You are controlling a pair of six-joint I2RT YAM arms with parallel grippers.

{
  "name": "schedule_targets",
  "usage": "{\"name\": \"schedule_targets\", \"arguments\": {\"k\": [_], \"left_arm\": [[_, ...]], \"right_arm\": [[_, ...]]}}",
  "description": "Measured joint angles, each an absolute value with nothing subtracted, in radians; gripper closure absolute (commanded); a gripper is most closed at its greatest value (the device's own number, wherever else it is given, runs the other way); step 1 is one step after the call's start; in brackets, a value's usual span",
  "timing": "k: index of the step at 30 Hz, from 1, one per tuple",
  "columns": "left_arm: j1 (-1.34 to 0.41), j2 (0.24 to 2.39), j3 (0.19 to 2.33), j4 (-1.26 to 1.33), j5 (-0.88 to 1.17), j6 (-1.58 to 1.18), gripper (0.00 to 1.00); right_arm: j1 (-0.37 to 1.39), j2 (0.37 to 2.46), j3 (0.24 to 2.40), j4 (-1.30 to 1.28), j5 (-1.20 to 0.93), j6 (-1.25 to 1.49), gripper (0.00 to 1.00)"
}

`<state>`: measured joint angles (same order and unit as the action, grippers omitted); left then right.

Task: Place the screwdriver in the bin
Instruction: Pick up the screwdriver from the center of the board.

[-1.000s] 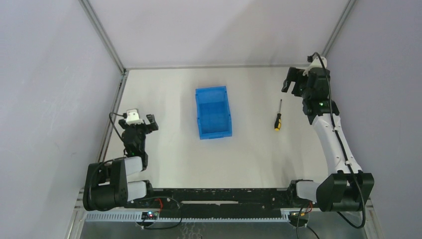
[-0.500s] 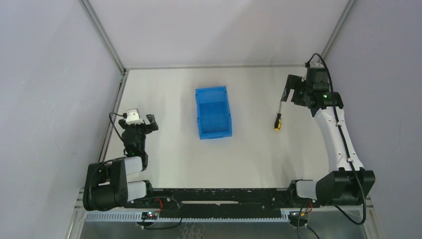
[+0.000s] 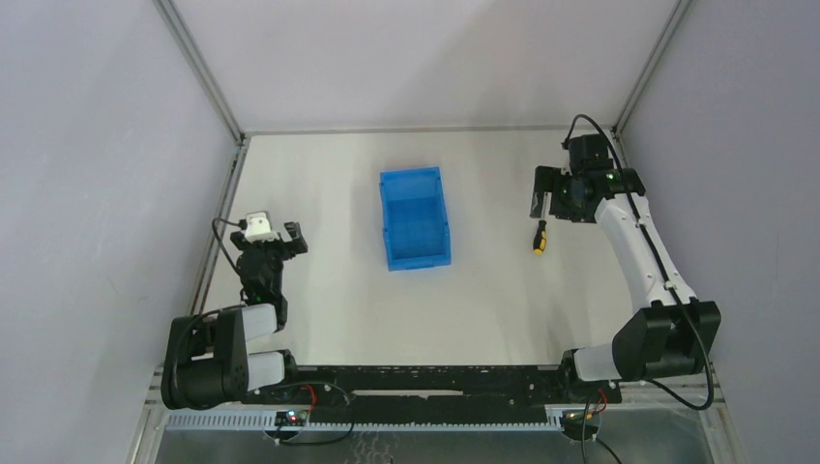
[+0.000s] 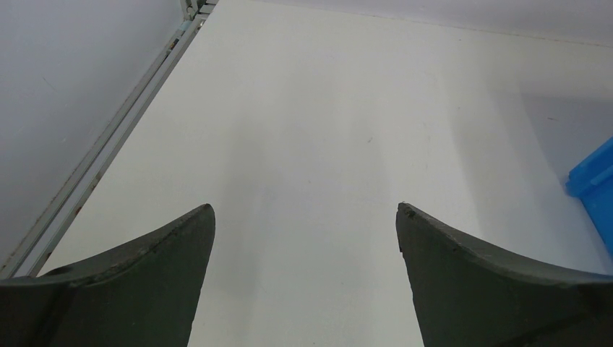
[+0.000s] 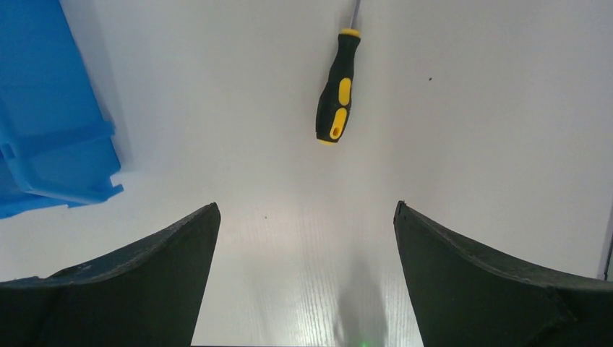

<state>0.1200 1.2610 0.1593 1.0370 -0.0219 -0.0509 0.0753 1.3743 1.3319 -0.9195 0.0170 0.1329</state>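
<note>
Top view: bin (image 3: 416,259) sits mid tabletop (image 3: 319,184), a bit toward the far edge, long side running far to near, nothing visible inside. Screwdriver (image 3: 540,238) lies flat on the tabletop to the right of the bin, between it and the right edge, well apart from the bin. Handle points to the near edge, shaft to the far edge. Right gripper (image 3: 543,198) hangs over the shaft end, so most of the shaft is hidden and only the handle shows clearly. Can't tell from here whether it touches. Left gripper (image 3: 282,237) is by the left edge, arm folded back, well apart from both bin and screwdriver.

Left wrist view: left gripper (image 4: 304,210) has its fingers (image 4: 144,282) spread wide with nothing between them, only bare tabletop (image 4: 325,108) below. A corner of the bin (image 4: 596,184) shows at the right border.

Right wrist view: right gripper (image 5: 306,206) has its jaws wide apart, holding nothing. Screwdriver (image 5: 336,94) lies on the tabletop ahead of the fingertips, roughly centred between them and not touching either finger (image 5: 477,282). Handle butt is nearest the gripper, shaft runs out of the top of the picture. Bin (image 5: 43,87) is at the left, apart from the screwdriver.
</note>
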Motion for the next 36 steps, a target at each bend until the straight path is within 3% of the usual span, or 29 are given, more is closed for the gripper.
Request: {"name": "schedule_targets", "arguments": {"k": [36], "left_arm": [[0.12,1.261,0.159,1.037,-0.022,-0.051,0.0]], "right_arm": [[0.115,1.689,1.296,-0.937,0.051,0.14,0.05]]}}
